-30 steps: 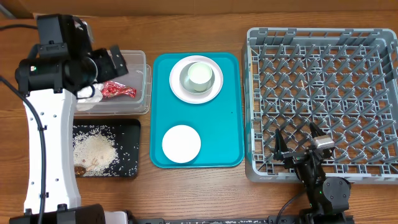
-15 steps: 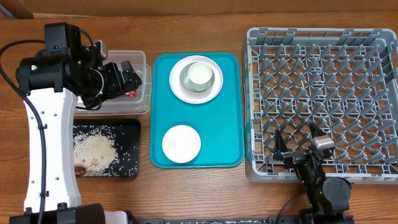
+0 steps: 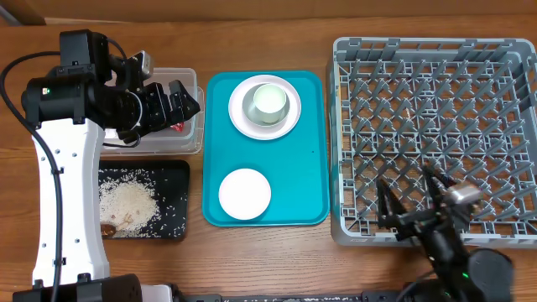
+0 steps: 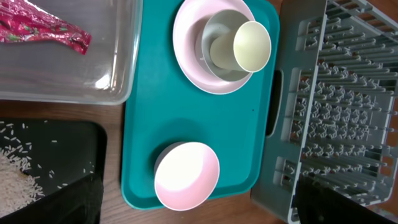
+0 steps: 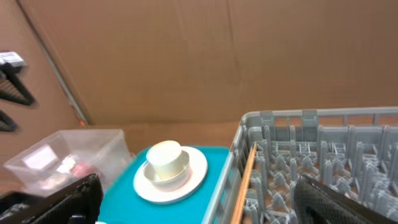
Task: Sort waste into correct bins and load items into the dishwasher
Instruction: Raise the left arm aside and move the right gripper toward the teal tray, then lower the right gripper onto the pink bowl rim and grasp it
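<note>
both claws are spread wide and holding nothing: the left claw point(image 3: 186, 102) is hovering in place over the clear bin point(image 3: 189, 80), with the red wrapper point(image 4: 43, 31) in that bin, while the right claw point(image 3: 409, 195) is tipping up over the dish rack point(image 3: 436, 50). ahead of the left claw the cup point(image 4: 252, 46) and the pink bowl point(image 4: 186, 177) are waiting, so i am judging the wrapper sorted and dish loading next.
</note>
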`<state>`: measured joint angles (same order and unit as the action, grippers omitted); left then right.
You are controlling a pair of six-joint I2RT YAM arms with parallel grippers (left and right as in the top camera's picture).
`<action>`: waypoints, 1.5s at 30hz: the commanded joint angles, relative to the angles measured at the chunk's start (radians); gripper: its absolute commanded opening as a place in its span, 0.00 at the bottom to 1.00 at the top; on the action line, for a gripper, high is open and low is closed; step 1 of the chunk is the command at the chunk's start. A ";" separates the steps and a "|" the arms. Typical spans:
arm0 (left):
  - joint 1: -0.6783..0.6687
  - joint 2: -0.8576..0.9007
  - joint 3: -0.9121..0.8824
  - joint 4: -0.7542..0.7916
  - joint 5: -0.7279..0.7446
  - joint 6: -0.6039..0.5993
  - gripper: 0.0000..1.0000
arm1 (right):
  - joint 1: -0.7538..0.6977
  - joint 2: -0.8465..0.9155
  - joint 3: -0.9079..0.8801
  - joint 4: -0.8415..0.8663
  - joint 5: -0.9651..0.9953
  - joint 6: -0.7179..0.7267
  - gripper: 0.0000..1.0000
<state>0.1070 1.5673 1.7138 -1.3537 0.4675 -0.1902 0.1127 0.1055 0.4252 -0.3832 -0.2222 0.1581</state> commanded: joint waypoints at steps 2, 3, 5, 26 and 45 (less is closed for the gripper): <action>0.003 0.005 0.007 0.005 -0.038 0.026 1.00 | -0.003 0.168 0.267 -0.142 -0.026 0.018 1.00; 0.003 0.005 0.007 0.004 -0.050 0.026 1.00 | -0.003 0.211 0.319 -0.179 -0.042 0.018 1.00; 0.003 0.005 0.007 0.004 -0.072 0.026 1.00 | -0.003 0.302 0.420 -0.256 -0.079 0.018 1.00; 0.004 0.005 0.006 0.004 -0.112 0.026 1.00 | 0.068 1.106 0.702 -0.460 -0.743 0.097 0.59; 0.004 0.006 0.007 0.004 -0.112 0.026 1.00 | 0.662 1.197 0.700 -0.260 -0.182 0.286 1.00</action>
<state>0.1070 1.5673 1.7138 -1.3533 0.3622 -0.1825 0.7235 1.2873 1.1072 -0.6949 -0.4500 0.3733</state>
